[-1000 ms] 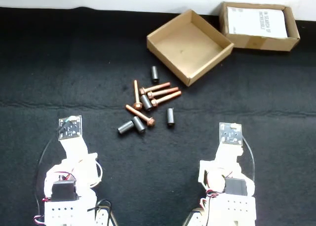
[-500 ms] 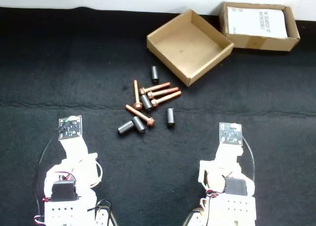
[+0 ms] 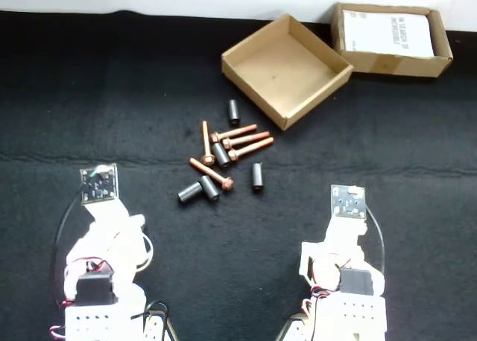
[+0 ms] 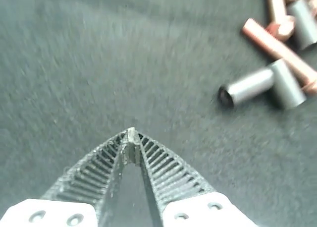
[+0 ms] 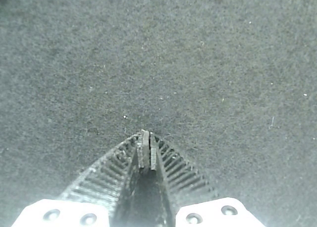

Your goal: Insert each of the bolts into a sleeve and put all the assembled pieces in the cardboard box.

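High view looks down over the table (image 3: 89, 95); wrist views face it closely, left sharing sleeves (image 4: 246, 86).

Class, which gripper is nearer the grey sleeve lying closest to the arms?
Left. The left gripper is left of the sleeve; the right gripper is farther off, to its right.

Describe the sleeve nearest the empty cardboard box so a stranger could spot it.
Find the empty cardboard box on the black mat. Just off its left corner, toward the arms, lies a short dark sleeve. Unlike the other sleeves, it sits on the box side of the copper bolts.
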`<control>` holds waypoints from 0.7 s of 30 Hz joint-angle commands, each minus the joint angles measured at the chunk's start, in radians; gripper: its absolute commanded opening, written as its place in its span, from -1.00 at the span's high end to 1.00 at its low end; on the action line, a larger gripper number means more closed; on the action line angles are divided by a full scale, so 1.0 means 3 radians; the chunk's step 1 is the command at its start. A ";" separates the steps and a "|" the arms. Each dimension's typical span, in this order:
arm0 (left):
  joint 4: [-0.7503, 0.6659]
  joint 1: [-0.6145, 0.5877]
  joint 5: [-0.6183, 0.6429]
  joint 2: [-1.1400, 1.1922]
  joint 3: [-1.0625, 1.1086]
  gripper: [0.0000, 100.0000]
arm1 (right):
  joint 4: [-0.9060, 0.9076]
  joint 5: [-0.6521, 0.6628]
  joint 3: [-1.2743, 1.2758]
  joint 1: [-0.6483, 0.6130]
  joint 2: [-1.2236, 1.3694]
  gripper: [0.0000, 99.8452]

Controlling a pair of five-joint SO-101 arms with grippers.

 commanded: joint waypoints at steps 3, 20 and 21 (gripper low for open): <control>-0.0056 -0.0013 -0.0010 -0.0038 -0.0754 0.97 | 0.0059 -0.0010 0.0182 0.0033 -0.0003 0.98; 0.0655 -0.0008 -0.0005 -0.0038 -0.2954 0.97 | 0.0059 -0.0010 0.0182 0.0033 -0.0003 0.98; 0.0762 -0.0008 -0.0005 -0.0038 -0.3076 0.97 | 0.0059 -0.0010 0.0182 0.0033 -0.0003 0.98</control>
